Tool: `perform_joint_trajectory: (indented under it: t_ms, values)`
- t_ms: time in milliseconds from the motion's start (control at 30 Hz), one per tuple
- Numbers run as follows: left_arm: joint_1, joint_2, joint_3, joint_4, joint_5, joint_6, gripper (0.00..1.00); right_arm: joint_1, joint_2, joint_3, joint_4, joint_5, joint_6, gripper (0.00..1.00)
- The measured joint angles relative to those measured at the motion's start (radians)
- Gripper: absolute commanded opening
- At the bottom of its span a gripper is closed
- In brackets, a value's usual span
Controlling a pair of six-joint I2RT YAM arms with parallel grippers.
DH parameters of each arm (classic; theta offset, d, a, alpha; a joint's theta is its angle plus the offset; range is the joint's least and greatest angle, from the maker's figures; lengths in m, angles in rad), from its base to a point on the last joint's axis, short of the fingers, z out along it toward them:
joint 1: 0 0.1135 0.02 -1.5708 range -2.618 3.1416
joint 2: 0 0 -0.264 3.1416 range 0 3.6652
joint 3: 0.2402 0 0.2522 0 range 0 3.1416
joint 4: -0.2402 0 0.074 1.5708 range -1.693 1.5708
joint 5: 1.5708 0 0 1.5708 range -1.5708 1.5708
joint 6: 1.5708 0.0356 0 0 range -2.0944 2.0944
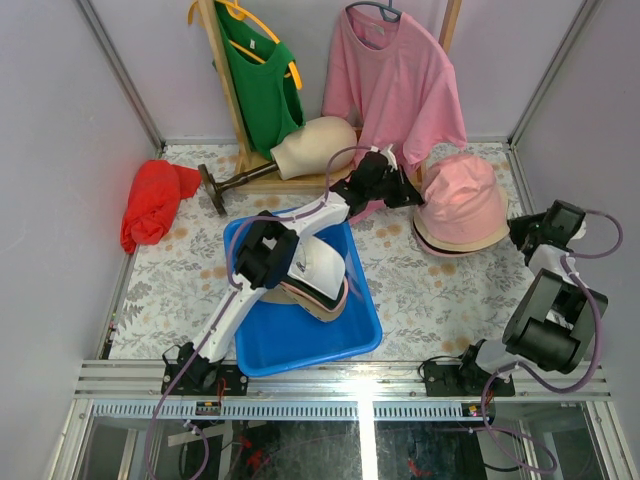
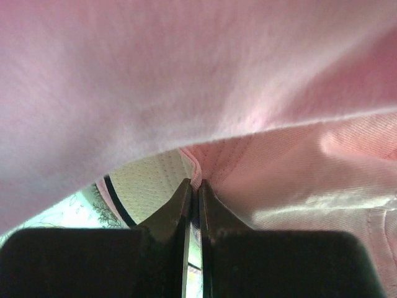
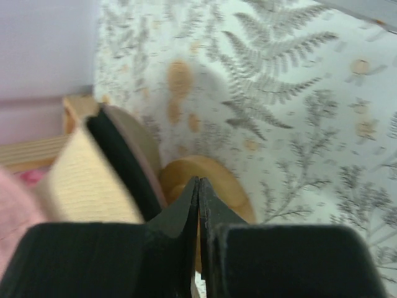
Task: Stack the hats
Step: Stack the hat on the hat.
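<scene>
The wrist views show it: left tool (image 2: 193,184) closed at pink hat (image 2: 298,186), right tool (image 3: 198,181) closed too.

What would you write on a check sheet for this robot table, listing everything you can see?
Surface: table covered in fern-print cloth.
Job's things: pink hat tops a stack at the right; white cap tops a pile in the blue tray.
Clutter: red cloth bundle; mannequin head lying on its side.
Grippers: left gripper fingers shut at the pink hat's brim; right gripper fingers shut, holding nothing.
Cables: purple cables run along both arms.
Surroundings: green shirt and pink shirt on hangers behind; pale walls.
</scene>
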Motion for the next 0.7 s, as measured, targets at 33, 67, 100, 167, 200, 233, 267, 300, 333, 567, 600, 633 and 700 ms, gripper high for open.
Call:
perform_joint_trajectory:
  t_ms: [33,67,100,167,200,233,267,300,333,567,600,633,700]
  values:
    - [-0.003,-0.003,-0.009,0.006,-0.001,0.000,0.00,-0.002,0.010,0.000,-0.018,0.018,-0.006,0.00]
    - [-0.007,-0.007,-0.019,0.011,-0.001,0.000,0.00,-0.005,0.019,0.000,-0.038,0.030,-0.012,0.00]
    - [-0.010,-0.011,-0.028,0.014,-0.001,0.000,0.00,-0.005,0.025,0.000,-0.055,0.042,-0.019,0.00]
    - [-0.017,-0.021,-0.044,0.017,-0.001,0.001,0.00,-0.005,0.029,0.000,-0.074,0.058,-0.027,0.00]
    - [-0.021,-0.026,-0.052,0.020,-0.001,0.001,0.00,-0.004,0.029,0.001,-0.080,0.065,-0.031,0.00]
    - [-0.026,-0.031,-0.062,0.021,-0.002,0.001,0.00,-0.004,0.029,0.003,-0.086,0.071,-0.034,0.00]
    - [-0.029,-0.035,-0.069,0.022,-0.002,0.001,0.00,-0.004,0.029,0.006,-0.093,0.076,-0.037,0.00]
    - [-0.033,-0.042,-0.081,0.026,-0.002,0.001,0.00,-0.004,0.029,0.010,-0.101,0.083,-0.041,0.00]
    - [-0.036,-0.050,-0.095,0.030,-0.002,0.000,0.00,-0.004,0.029,0.016,-0.108,0.092,-0.044,0.00]
    - [-0.054,-0.125,-0.209,0.053,-0.013,-0.008,0.16,-0.003,-0.026,0.061,-0.193,0.160,-0.063,0.16]
    - [-0.060,-0.132,-0.222,0.054,-0.013,-0.009,0.20,-0.002,-0.044,0.064,-0.201,0.171,-0.063,0.21]
    - [-0.065,-0.140,-0.237,0.055,-0.012,-0.009,0.24,-0.001,-0.064,0.067,-0.209,0.179,-0.063,0.25]
    - [-0.077,-0.159,-0.271,0.059,-0.011,-0.014,0.32,0.000,-0.104,0.072,-0.227,0.198,-0.061,0.32]
